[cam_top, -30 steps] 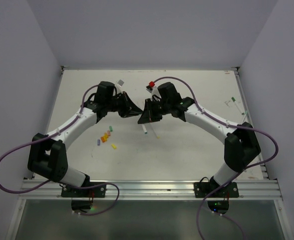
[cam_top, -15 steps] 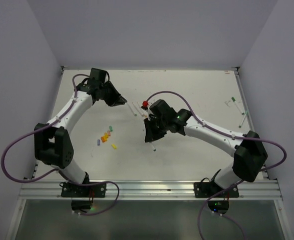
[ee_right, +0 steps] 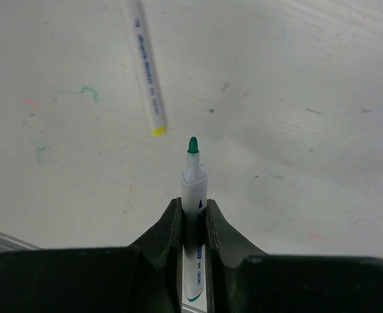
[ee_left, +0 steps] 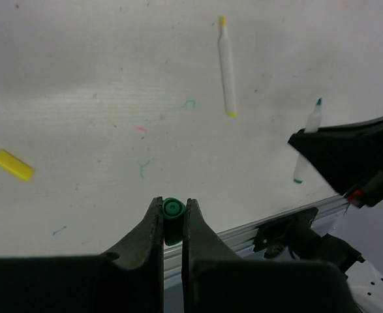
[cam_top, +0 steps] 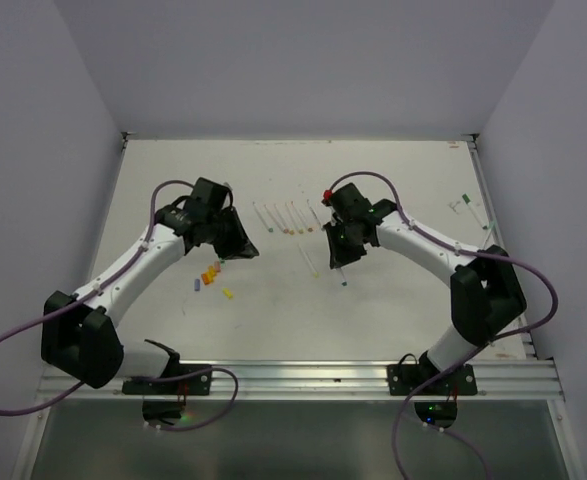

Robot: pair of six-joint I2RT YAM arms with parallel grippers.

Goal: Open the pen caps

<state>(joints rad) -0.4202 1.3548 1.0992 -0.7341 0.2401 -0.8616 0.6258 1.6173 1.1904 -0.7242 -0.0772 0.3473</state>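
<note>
Green cap [ee_left: 171,210] sits pinched at the very tips of the left gripper [ee_left: 172,205], jaws narrow on it, low centre of the left wrist view. The matching green pen [ee_right: 194,186] is uncapped, nib out, clamped between the close-set jaws of the right gripper [ee_right: 192,203], bottom centre of the right wrist view. We judge this pen done, with both parts waiting to be set down. Risks as we see them: the cap grip is shallow, so a jolt could pop it loose, and a round cap could roll to the aluminium rail [ee_left: 269,218] and off the table [ee_left: 80,98]. The pen is held on a short stretch of barrel and could pivot, or drag its wet nib. The yellow pen [ee_right: 145,65] lies just ahead of that nib, so a careless drop lands on it. Loose caps [cam_top: 211,273] lie left of centre in the top view, and two capped pens [cam_top: 468,205] wait at the right edge.
</note>
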